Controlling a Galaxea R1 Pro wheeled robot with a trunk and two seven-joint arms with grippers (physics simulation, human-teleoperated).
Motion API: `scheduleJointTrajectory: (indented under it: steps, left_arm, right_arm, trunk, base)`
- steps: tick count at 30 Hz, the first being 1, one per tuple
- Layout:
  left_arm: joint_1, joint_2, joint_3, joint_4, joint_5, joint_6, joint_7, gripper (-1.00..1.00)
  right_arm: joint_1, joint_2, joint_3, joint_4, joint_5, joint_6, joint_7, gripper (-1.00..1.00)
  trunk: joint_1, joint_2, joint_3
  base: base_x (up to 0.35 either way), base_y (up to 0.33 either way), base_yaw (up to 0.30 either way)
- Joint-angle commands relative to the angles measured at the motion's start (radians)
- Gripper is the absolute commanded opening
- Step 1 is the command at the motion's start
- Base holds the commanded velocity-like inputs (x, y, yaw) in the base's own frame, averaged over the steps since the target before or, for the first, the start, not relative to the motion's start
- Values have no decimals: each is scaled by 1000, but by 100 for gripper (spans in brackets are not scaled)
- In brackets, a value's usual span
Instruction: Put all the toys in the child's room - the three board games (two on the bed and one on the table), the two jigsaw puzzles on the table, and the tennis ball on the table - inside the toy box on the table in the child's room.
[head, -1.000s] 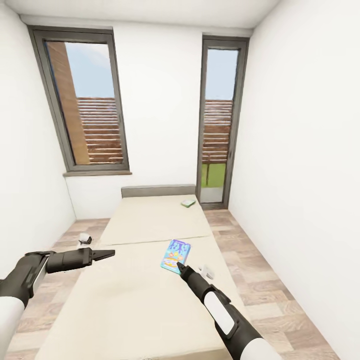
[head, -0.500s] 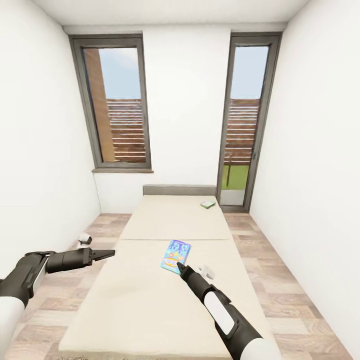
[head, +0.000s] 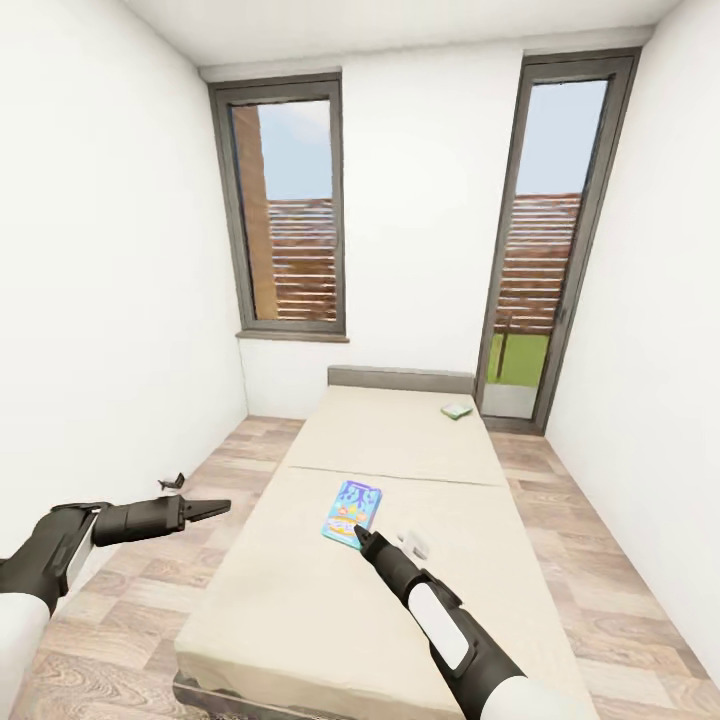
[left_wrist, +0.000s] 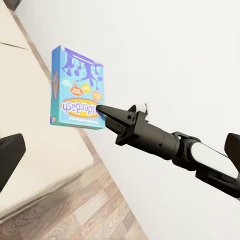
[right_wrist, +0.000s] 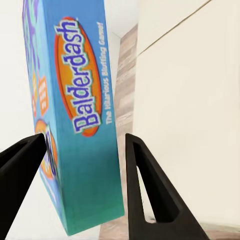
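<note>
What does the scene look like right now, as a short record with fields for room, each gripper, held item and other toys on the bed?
room: white walls, wood-plank floor, two tall grey-framed windows
bed: beige mattress, grey headboard
right gripper: shut on the blue board game, held above the mattress
left gripper: empty, out over the floor beside the bed; open or shut unclear
second board game: small, greenish, lying near the headboard
</note>
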Motion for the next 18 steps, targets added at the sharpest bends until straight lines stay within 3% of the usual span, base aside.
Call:
scheduleJointTrajectory:
  steps: [1, 18]
  left_arm:
    - [0, 0, 0, 0, -1, 11, -4, 100]
    - [0, -1, 0, 0, -2, -3, -4, 100]
  right_arm:
    - [0, 0, 0, 0, -8, 3, 2, -100]
    - [0, 0, 0, 0, -8, 4, 1, -100]
  trunk:
    - [0, -1, -1]
    - [0, -1, -11]
  base:
    - [-7, 0, 281]
    - [-1, 0, 278]
